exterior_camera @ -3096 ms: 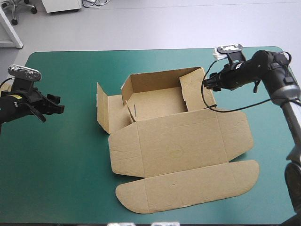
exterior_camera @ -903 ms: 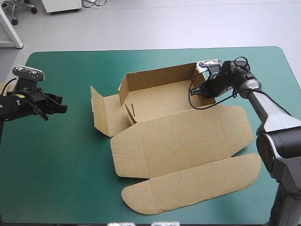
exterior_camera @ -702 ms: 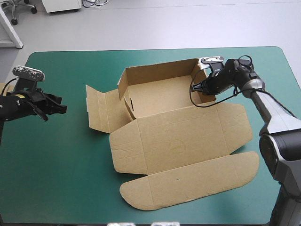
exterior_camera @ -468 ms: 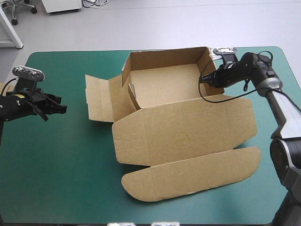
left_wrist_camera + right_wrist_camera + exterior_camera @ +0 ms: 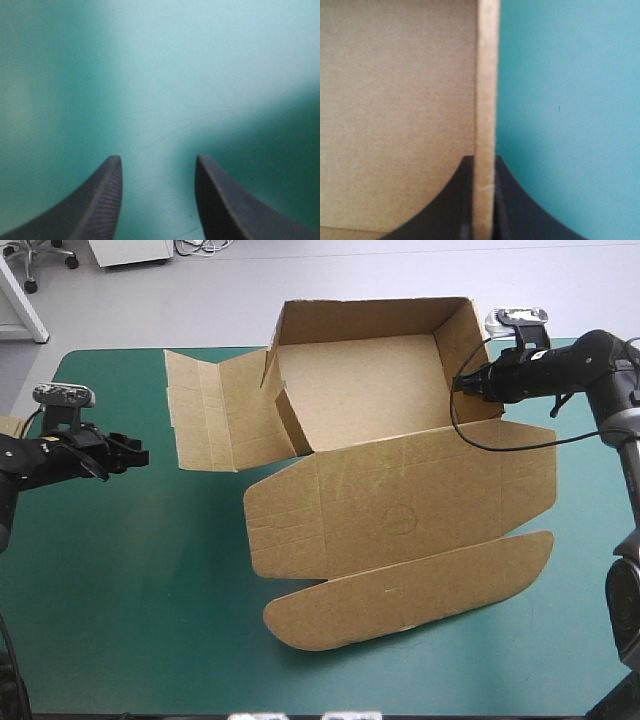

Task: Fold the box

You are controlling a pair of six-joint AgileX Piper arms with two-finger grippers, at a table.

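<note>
The brown box [image 5: 370,390] is half formed: back and side walls stand up, and its tray end is tipped up off the table. Its lid panel [image 5: 400,515] and rounded front flap [image 5: 410,590] lie flat toward the front. A left side flap [image 5: 215,410] stands unfolded. My right gripper [image 5: 462,383] is shut on the box's right wall, whose edge [image 5: 485,125] runs between the black fingers in the right wrist view. My left gripper [image 5: 137,453] hovers open over the teal-green cover [image 5: 160,75] near the table's left edge, well apart from the box, nothing between its fingers.
A small edge of brown board [image 5: 8,426] shows at the table's left edge. Teal-green cover [image 5: 130,590] lies bare at the front left and between my left gripper and the box.
My right gripper has lifted and drawn the box's right wall up and back, so the tray end tipped up and the left flap shifted further left. The left arm has barely moved.
</note>
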